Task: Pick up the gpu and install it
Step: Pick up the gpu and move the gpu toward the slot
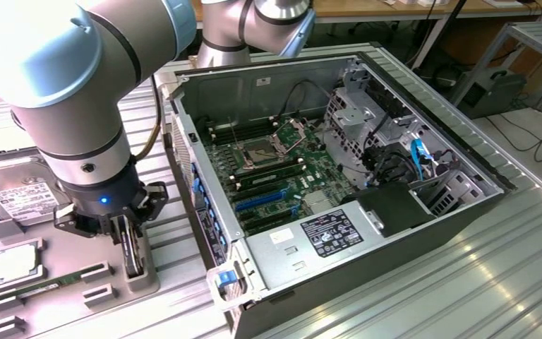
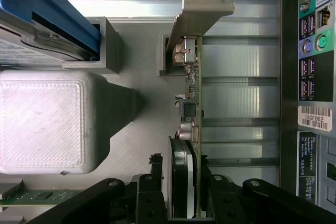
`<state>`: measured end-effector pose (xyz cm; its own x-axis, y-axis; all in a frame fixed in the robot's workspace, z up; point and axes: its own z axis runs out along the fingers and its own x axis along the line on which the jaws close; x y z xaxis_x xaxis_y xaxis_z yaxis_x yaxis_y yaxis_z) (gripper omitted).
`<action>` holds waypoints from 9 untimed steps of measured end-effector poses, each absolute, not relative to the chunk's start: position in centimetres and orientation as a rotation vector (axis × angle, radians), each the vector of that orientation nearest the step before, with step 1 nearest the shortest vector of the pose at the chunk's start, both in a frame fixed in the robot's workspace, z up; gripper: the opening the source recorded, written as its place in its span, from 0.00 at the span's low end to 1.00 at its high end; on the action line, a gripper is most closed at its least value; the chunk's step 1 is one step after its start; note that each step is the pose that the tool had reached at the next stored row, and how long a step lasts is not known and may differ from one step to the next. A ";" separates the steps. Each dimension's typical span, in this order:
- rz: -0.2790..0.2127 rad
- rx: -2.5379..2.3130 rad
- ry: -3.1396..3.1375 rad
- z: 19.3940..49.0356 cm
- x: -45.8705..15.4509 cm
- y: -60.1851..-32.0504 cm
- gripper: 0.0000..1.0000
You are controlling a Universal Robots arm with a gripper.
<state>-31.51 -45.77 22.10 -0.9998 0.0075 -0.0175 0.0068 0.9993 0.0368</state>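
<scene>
Findings at this moment. The gripper stands over the grey tray at the exterior view's left, beside the open case. Its fingers pinch the gpu, one on each face of the card.

The gpu stands on edge, upright, at the slot of a grey holder on the tray. Its lower edge still rests in the slot. In the wrist view we see the card edge-on, with its silver bracket at the end far from the gripper and the green board edge running back to the fingers.

Also on the tray: a hard drive with a white label, a processor and a memory stick (only the processor lying flat).

The case lies on its side on the worktop, with its motherboard exposed. Its rear port panel shows in the wrist view just beside the gpu.
</scene>
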 end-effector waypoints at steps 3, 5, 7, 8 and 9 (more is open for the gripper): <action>0.057 0.011 3.123 22.1 -31.5 -45.8 0.38; 0.057 0.011 3.123 22.1 -31.5 -45.8 0.38; 0.057 0.011 3.123 22.1 -31.5 -45.8 0.38; 0.057 0.011 3.123 22.1 -31.5 -45.8 0.38; 0.057 0.011 3.123 22.1 -31.5 -45.8 0.36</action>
